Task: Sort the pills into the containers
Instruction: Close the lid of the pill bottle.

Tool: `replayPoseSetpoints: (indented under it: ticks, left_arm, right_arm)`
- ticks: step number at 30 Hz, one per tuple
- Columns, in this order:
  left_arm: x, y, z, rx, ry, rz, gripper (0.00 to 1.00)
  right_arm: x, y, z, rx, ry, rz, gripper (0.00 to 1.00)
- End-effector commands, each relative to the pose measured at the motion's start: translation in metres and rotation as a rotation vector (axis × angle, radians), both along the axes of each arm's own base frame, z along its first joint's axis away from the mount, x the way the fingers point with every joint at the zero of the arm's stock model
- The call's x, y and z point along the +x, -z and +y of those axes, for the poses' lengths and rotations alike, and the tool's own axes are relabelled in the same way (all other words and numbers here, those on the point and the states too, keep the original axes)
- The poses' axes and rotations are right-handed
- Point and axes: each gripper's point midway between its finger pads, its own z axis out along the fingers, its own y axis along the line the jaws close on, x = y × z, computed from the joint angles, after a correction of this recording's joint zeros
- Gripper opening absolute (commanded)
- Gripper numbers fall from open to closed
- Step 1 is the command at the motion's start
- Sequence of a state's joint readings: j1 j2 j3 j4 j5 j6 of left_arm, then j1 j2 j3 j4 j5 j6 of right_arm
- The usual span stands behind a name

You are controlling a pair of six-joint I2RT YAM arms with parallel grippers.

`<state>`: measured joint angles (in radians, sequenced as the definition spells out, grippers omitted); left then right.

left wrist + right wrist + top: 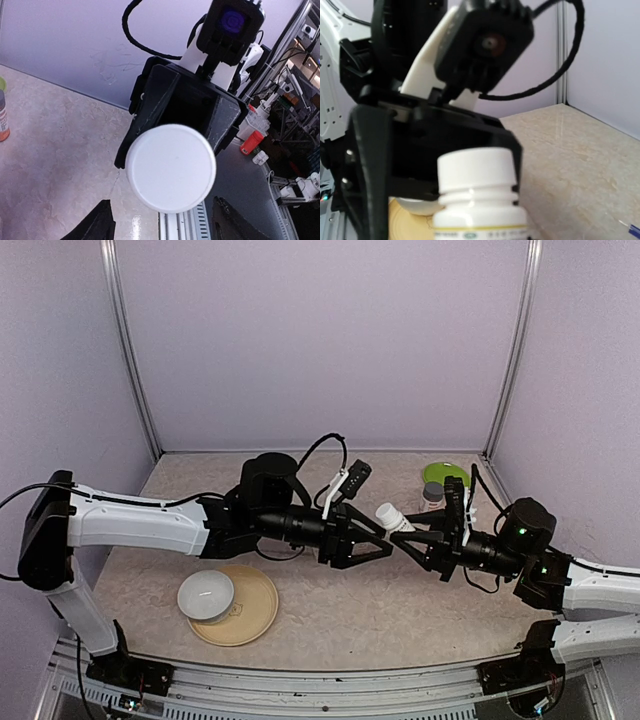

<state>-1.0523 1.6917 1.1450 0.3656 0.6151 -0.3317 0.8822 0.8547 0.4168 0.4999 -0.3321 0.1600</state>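
White plastic marks the centre of the top view: a small white bottle (393,517) is held in the air above the beige stone-patterned table (400,610), where the two arms meet tip to tip. The right gripper (412,537), reaching in from the right, is clamped on the bottle's body, with the cap pointing left. The left gripper (383,538), reaching in from the left, has its jaws spread beside the cap end. Near the front left, a white bowl (206,595) sits on a tan plate (250,612). At the back right, an orange-labelled bottle (432,497) with a grey cap stands just in front of a green lid (445,475). From the left wrist camera, the round white cap (170,167) faces the lens head-on, with the dark jaws of the right gripper closed on the bottle behind it. The left gripper's own fingers (97,225) stand apart at the bottom corners, both clear of the cap, so this tool is released. From the right wrist camera, the bottle fills the lower middle, cap upward, with the black frame of the left gripper blurred just behind the cap. Where the pills lie cannot be told from any view.
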Motion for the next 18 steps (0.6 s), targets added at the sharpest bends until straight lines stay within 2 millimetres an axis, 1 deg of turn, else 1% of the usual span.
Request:
replayPoseSetpoints:
  ticks: [1,2,3,4,6,9,11,14,16,18]
  left_arm:
    - [0.002,-0.007,0.009,-0.024,0.003,-0.004,0.75]
    - [0.003,-0.01,0.012,-0.033,-0.011,-0.008,0.86]
    - [0.005,-0.014,0.014,-0.042,-0.026,-0.016,0.93]
    - [0.007,-0.018,0.017,-0.051,-0.043,-0.024,0.98]
    - [0.009,-0.026,0.021,-0.071,-0.073,-0.034,0.99]
    - [0.02,-0.04,0.028,-0.099,-0.159,-0.047,0.99]
    - [0.028,-0.048,0.032,-0.114,-0.227,-0.042,0.99]
    - [0.032,-0.059,0.035,-0.135,-0.293,-0.056,0.99]
    - [0.032,-0.062,0.033,-0.133,-0.314,-0.057,0.99]
    - [0.041,-0.061,0.029,-0.085,-0.362,-0.04,0.99]
  right_arm:
    - [-0.004,-0.016,0.004,0.038,-0.023,-0.017,0.0]
    - [-0.002,-0.015,0.003,0.036,-0.01,-0.013,0.0]
    - [0.001,-0.013,0.002,0.03,0.008,-0.007,0.0]
    - [0.003,-0.014,0.001,0.03,0.021,-0.003,0.0]
    - [0.005,-0.015,0.0,0.034,0.036,0.002,0.0]
    - [0.006,-0.018,-0.001,0.042,0.046,0.008,0.0]
    - [0.01,-0.015,-0.001,0.033,0.056,0.022,0.0]
    - [0.015,-0.01,0.002,0.02,0.07,0.049,0.0]
    - [0.019,-0.005,0.005,0.007,0.082,0.068,0.0]
    - [0.022,-0.002,0.007,-0.009,0.087,0.07,0.0]
